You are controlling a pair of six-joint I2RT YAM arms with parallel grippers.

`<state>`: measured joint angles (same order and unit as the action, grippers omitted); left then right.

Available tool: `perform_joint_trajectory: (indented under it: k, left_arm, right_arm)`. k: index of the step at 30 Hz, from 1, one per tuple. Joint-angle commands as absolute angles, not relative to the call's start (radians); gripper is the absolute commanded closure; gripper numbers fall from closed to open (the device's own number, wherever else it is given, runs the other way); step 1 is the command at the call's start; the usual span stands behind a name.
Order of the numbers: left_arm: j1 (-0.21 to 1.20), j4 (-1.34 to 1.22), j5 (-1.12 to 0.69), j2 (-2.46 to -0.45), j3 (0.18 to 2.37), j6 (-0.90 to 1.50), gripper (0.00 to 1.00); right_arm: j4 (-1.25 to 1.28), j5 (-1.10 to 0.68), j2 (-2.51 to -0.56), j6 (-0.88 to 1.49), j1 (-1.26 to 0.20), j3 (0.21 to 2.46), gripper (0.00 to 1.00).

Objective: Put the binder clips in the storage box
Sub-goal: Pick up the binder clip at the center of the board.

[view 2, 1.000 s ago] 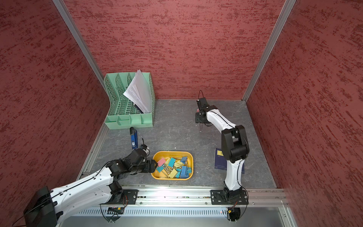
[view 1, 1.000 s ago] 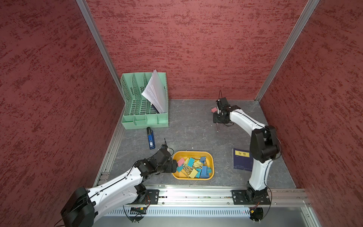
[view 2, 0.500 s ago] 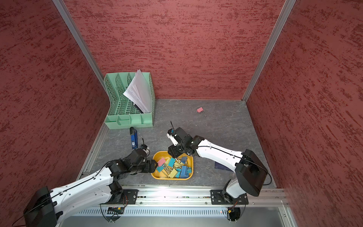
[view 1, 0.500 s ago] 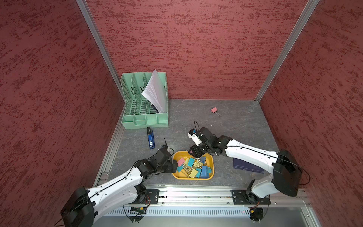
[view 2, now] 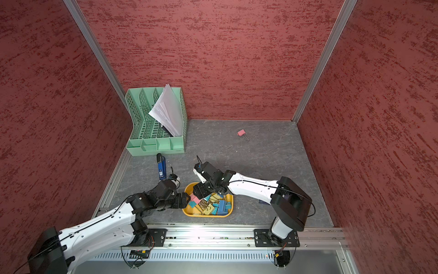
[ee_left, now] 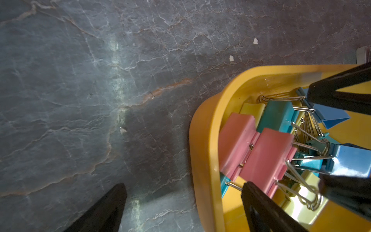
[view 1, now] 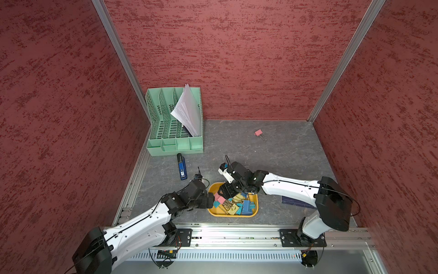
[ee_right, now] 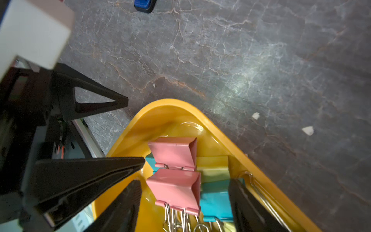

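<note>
Near the front edge of the table (view 1: 284,161), storage box (view 1: 232,214) holds the binder clips (view 1: 246,206). Left end effector (ee_left: 183,185) open astride its wall; right end effector (ee_right: 185,181) open over the clips.

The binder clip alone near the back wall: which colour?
That binder clip is pink, clearest in a top view.

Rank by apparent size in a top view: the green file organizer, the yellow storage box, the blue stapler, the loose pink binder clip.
In a top view, largest to smallest:
1. green file organizer
2. storage box
3. stapler, long but narrow
4. loose pink binder clip, lying farther back, yet plainly smallest
</note>
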<state>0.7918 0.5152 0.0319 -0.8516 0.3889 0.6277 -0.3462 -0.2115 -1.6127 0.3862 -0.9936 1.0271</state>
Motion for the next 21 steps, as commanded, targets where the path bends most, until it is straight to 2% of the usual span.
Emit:
perform_joint_trajectory:
  k: [1,7,13,16,21]
  left_arm:
    - [0.796,0.507,0.046,-0.849,0.395,0.623,0.06]
    - [0.795,0.507,0.046,-0.852,0.397,0.623,0.06]
    - [0.796,0.506,0.047,-0.851,0.399,0.621,0.06]
    - [0.797,0.507,0.046,-0.854,0.399,0.623,0.06]
    - [0.797,0.506,0.046,-0.853,0.399,0.624,0.06]
  right_arm:
    - [-0.347,-0.189,-1.597,0.401,-1.003,1.034,0.16]
    - [-0.408,-0.115,-1.447,0.349,-0.899,1.017,0.1]
    - [-0.495,0.004,-1.396,0.328,-0.637,1.07,0.11]
    - [-0.496,0.036,-1.45,0.312,-0.498,1.127,0.16]
    - [-0.495,0.061,-1.7,0.228,-0.334,1.321,0.17]
